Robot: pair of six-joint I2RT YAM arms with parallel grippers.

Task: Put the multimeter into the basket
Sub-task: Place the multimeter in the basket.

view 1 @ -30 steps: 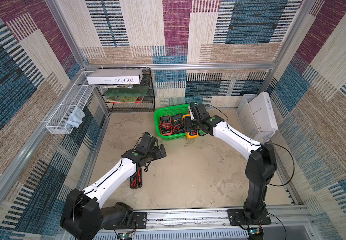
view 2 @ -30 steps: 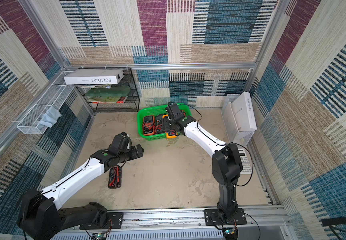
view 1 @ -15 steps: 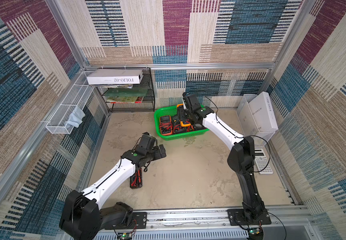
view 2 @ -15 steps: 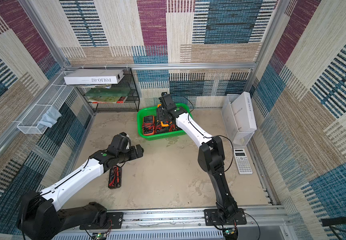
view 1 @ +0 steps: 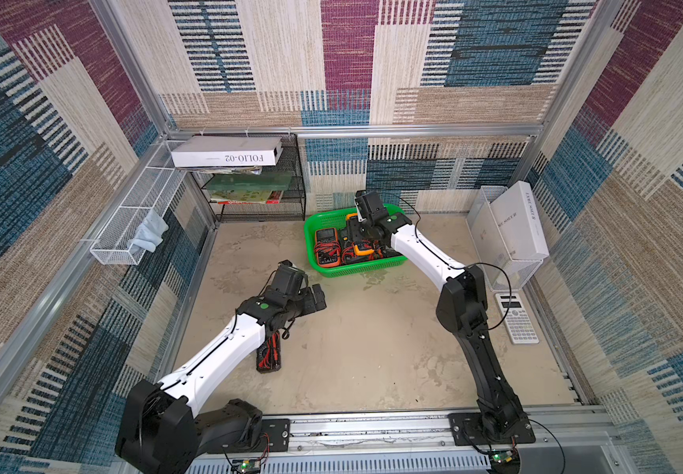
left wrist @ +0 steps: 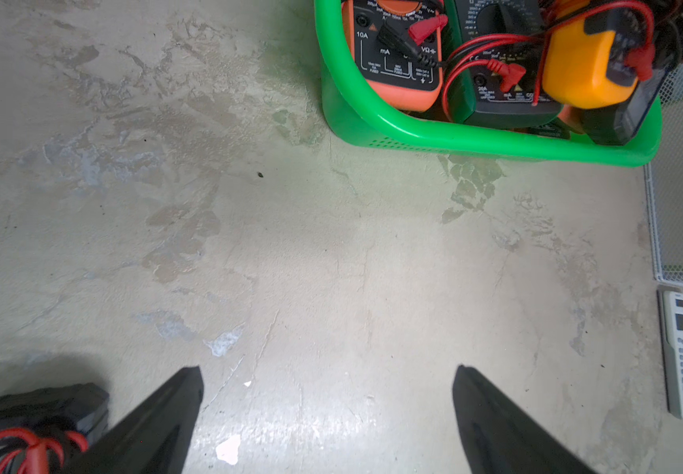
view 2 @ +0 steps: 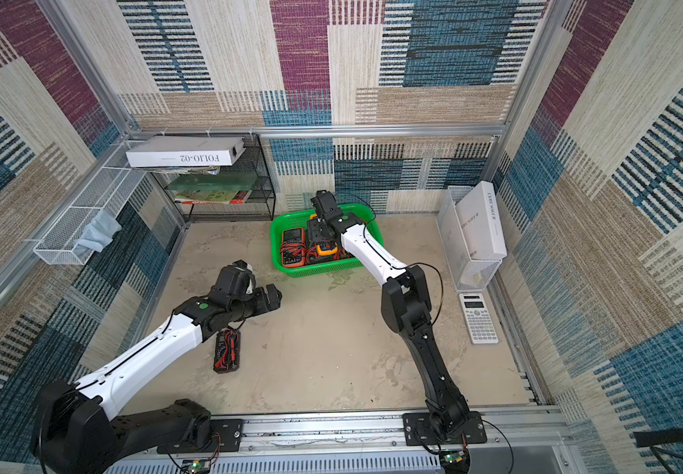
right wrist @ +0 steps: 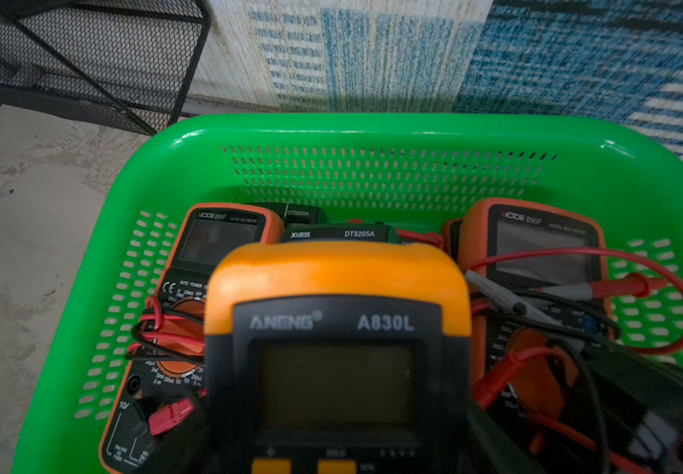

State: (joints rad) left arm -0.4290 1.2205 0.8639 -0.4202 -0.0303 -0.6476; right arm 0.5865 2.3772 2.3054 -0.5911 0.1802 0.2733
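The right gripper (view 1: 357,237) is hanging inside the basket (view 1: 311,230), with the held meter (right wrist: 335,349) sitting between its jaws. Other meters (right wrist: 224,242) are lying below it, to its left, to its right and just ahead. The rack (view 1: 257,193) is standing ahead of it to the left, beyond the basket. The left gripper (left wrist: 327,369) is hovering over the floor (left wrist: 290,246); the basket is lying ahead of it and to its right, well apart. The floor meter (view 1: 270,357) is lying behind it to the left, partly under the arm. The calculator (view 1: 516,318) is lying well off to its right.
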